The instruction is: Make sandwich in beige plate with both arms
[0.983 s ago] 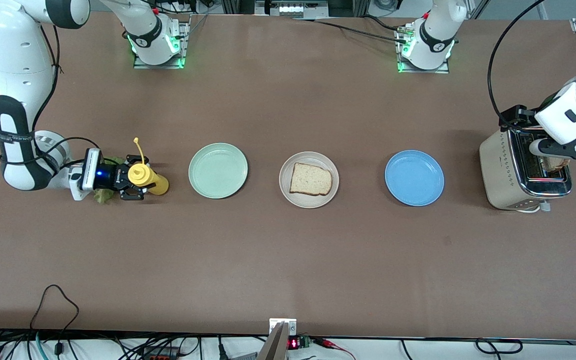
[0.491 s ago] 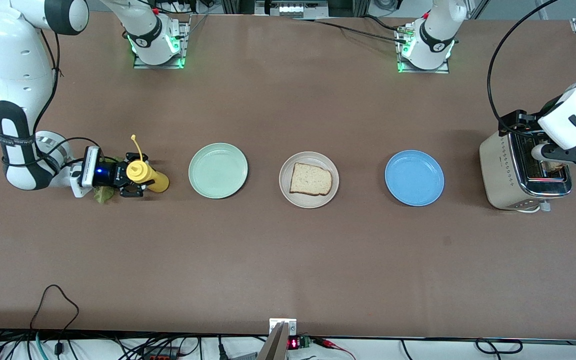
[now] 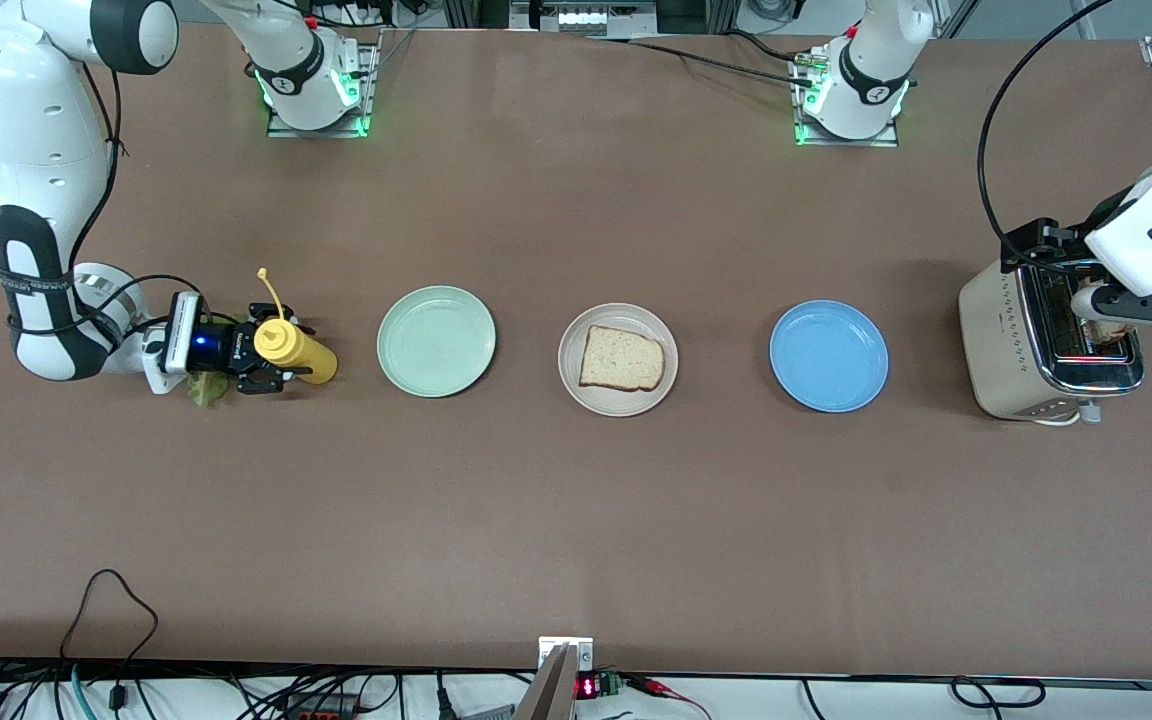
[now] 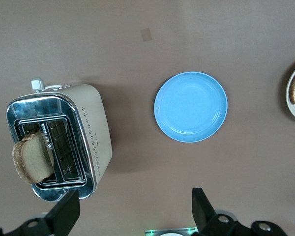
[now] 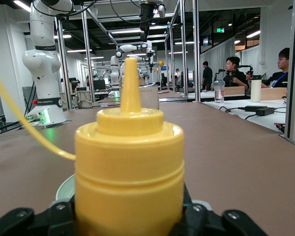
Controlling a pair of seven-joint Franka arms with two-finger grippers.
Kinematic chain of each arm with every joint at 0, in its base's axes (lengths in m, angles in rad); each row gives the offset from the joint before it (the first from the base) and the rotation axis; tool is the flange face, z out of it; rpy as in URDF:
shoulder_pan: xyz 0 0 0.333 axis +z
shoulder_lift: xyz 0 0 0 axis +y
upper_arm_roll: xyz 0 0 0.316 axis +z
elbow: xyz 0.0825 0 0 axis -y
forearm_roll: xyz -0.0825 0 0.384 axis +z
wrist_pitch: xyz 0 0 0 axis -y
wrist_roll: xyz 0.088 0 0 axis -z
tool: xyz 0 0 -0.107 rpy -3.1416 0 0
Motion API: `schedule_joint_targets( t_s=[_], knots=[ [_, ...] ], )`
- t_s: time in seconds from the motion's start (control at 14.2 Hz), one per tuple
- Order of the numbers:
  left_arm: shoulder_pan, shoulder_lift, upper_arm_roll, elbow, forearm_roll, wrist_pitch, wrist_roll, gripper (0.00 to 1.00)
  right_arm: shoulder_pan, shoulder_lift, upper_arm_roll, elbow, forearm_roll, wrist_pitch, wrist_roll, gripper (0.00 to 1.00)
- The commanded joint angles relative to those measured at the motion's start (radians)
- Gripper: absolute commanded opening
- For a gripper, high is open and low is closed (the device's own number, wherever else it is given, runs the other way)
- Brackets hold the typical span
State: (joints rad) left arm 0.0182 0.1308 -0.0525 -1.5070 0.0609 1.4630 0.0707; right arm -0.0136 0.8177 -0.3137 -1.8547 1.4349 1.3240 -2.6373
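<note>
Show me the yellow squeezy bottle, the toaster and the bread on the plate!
yellow mustard bottle [image 3: 294, 350], front view, on its body.
toaster [image 4: 91, 129], left wrist view, on its side wall.
bread slice [image 3: 621, 358], front view, middle of the slice on the beige plate [image 3: 573, 381].

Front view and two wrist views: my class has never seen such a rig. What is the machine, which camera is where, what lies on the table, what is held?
Two robot arms work at a table. The front view looks down from across it; each wrist view comes from a camera on one arm. In a row lie a mint green plate, the beige plate with a bread slice, a blue plate. The right tool grips a yellow squeeze bottle beside lettuce. The left tool hangs open over a toaster holding a second slice.
</note>
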Motion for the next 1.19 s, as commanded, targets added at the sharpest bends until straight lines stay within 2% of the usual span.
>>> schedule_joint_targets(
  t_s=[0.0, 0.28, 0.56, 0.7, 0.91, 1.12],
  knots=[
    [0.003, 0.006, -0.003, 0.044, -0.013, 0.008, -0.037, 1.0, -0.02, -0.014, 0.007, 0.003, -0.001, -0.011, 0.013, 1.0],
    [0.003, 0.007, -0.003, 0.045, -0.019, 0.063, -0.035, 1.0, -0.011, -0.022, -0.071, 0.009, -0.063, -0.008, 0.019, 1.0],
    [-0.004, 0.006, -0.003, 0.045, -0.024, 0.06, -0.037, 1.0, 0.003, -0.032, -0.18, 0.08, -0.184, 0.015, 0.08, 1.0],
    [-0.003, 0.003, -0.003, 0.045, -0.018, 0.054, -0.032, 1.0, 0.067, -0.054, -0.281, 0.107, -0.224, 0.034, 0.149, 1.0],
    [-0.006, -0.002, -0.007, 0.045, -0.015, 0.057, -0.022, 1.0, 0.223, -0.054, -0.502, 0.201, -0.258, 0.026, 0.288, 1.0],
    [0.0, -0.022, -0.021, 0.027, -0.012, 0.065, -0.019, 1.0, 0.335, -0.054, -0.619, 0.236, -0.26, 0.026, 0.416, 1.0]
  ],
)
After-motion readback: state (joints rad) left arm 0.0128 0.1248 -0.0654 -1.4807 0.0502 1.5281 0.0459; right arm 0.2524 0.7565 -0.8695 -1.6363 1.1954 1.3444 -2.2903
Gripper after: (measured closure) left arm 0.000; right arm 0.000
